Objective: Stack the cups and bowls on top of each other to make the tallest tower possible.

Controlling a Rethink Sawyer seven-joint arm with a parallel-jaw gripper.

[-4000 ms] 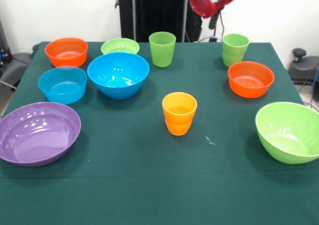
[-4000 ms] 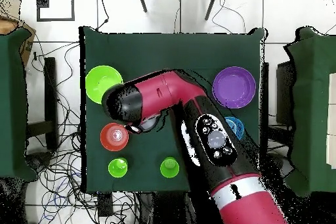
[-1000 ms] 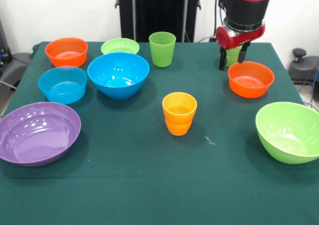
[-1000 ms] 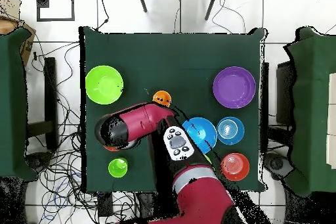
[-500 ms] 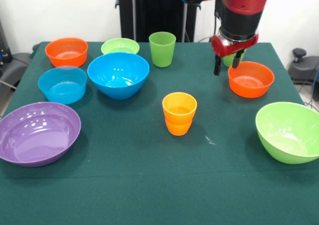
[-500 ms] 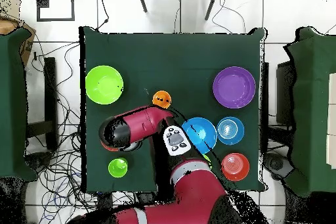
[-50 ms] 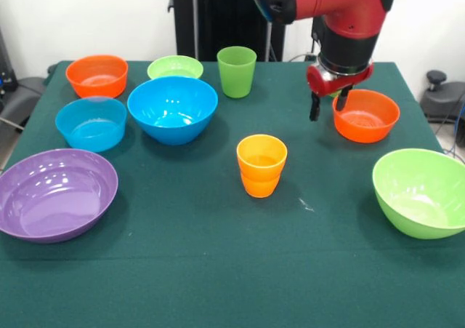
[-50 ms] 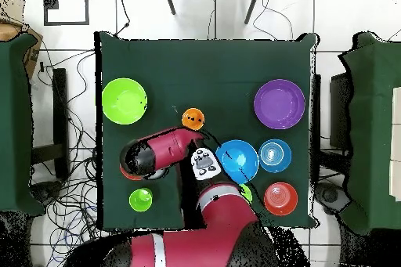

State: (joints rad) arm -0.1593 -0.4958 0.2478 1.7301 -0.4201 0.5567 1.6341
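The gripper [image 7: 326,105] hangs empty with jaws parted, its tips at the left rim of the orange bowl [image 7: 367,116] (front view), with a green cup [image 8: 141,199] just behind that bowl, mostly hidden by the arm.

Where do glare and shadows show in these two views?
Front view: white glare spots on the purple bowl and big blue bowl, soft shadows beside each bowl. Overhead view: flat light, with the arm covering the orange bowl.
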